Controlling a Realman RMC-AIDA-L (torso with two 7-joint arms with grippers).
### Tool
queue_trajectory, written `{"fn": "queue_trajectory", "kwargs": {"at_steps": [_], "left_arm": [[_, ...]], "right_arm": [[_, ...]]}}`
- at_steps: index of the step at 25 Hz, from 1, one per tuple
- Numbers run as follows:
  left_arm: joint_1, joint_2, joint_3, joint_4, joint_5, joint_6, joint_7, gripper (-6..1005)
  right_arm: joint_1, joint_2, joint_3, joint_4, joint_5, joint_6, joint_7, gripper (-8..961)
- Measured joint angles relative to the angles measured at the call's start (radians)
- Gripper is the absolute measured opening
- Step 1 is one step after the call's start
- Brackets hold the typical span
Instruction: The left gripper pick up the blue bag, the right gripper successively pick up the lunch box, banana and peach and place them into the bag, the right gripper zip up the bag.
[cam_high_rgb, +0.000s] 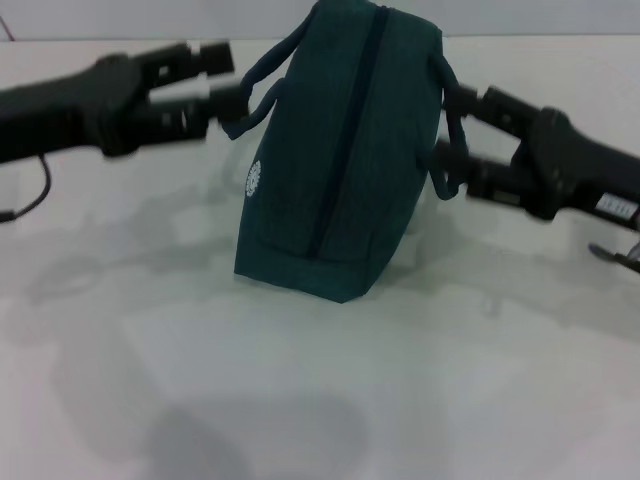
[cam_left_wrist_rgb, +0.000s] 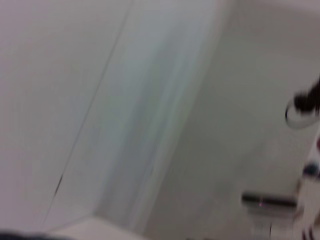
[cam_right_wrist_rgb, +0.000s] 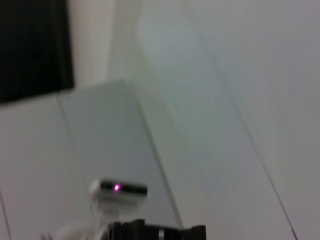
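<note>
The blue bag (cam_high_rgb: 335, 160) stands upright in the middle of the white table (cam_high_rgb: 300, 380) in the head view. A dark zip line (cam_high_rgb: 345, 140) runs along its top and down its side. My left gripper (cam_high_rgb: 222, 78) is open just left of the bag, its fingers apart beside the left handle strap (cam_high_rgb: 262, 85). On the bag's other side my right gripper (cam_high_rgb: 452, 128) is open, its fingertips at the right handle strap (cam_high_rgb: 441, 185). The lunch box, banana and peach are out of view. Both wrist views show only walls and far-off equipment.
A thin black cable (cam_high_rgb: 35, 195) hangs from the left arm over the table's left side. Bare white tabletop stretches in front of the bag. A small device with a pink light (cam_right_wrist_rgb: 117, 189) shows far off in the right wrist view.
</note>
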Motion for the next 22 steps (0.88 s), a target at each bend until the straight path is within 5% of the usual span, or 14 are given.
{"fn": "queue_trajectory", "kwargs": {"at_steps": [5,9,22], "left_arm": [[0.031,0.001,0.002,-0.01,0.11,0.04,0.169,888],[0.051,-0.006,0.011,-0.012,0.186,0.073,0.253,888],[0.099,0.003,0.037,-0.059,0.201,0.097,0.347,888]], "right_arm": [[-0.001,0.007,-0.025,0.0,-0.065,0.029,-0.126,855],[0.005,0.012,-0.139,-0.003,-0.066,0.075,-0.18,855],[0.005,0.012,-0.234,-0.002,-0.072,0.156,-0.201,855]]}}
